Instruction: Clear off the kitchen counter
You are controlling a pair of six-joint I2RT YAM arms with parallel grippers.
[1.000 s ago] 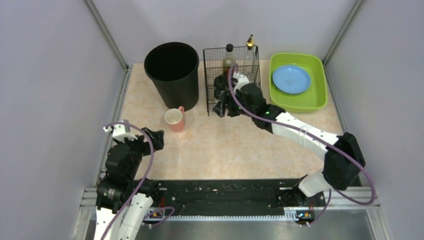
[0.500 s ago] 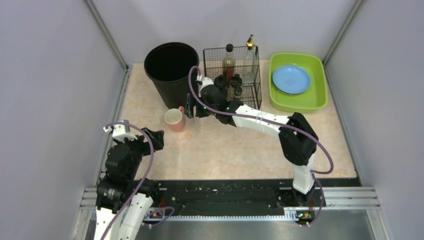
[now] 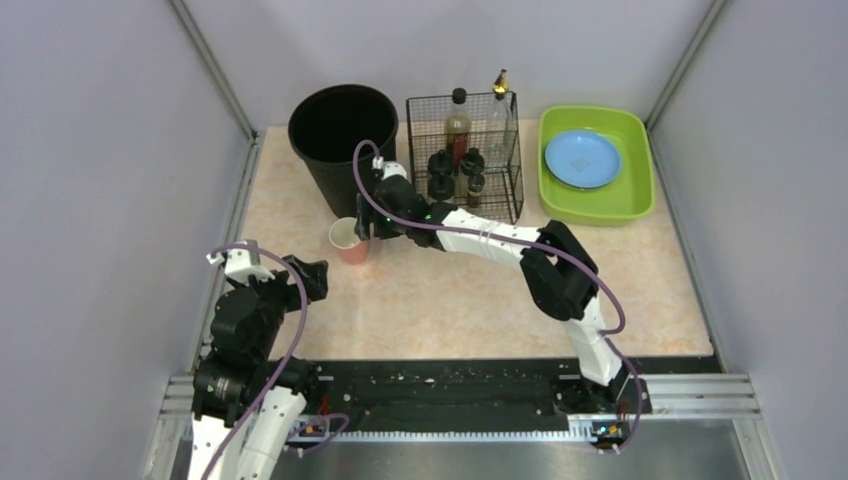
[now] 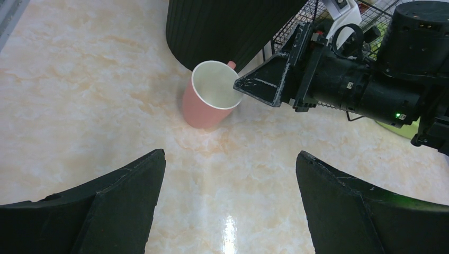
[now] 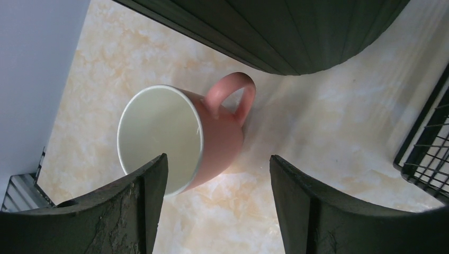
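Note:
A pink mug [image 3: 349,240] with a white inside stands upright on the beige kitchen counter [image 3: 450,290], close to the black bin. My right gripper [image 3: 364,224] hovers open at the mug's right side. In the right wrist view the mug [image 5: 180,137] lies just ahead of the right gripper [image 5: 218,159], one finger overlapping its rim and the handle pointing toward the bin. Whether that finger touches the mug does not show. My left gripper [image 3: 311,272] is open over bare counter, short of the mug [image 4: 209,100]. Nothing is between its fingers [image 4: 132,196].
A black bin [image 3: 345,140] stands at the back left. Next to it is a wire basket [image 3: 505,190] holding bottles. A lime-green tray [image 3: 595,213] with a blue plate [image 3: 582,158] sits at the back right. A black rail [image 3: 450,385] runs along the front.
My right arm has swung left from the wire basket to the pink mug, its jaws staying open. The left arm and the mug have not moved.

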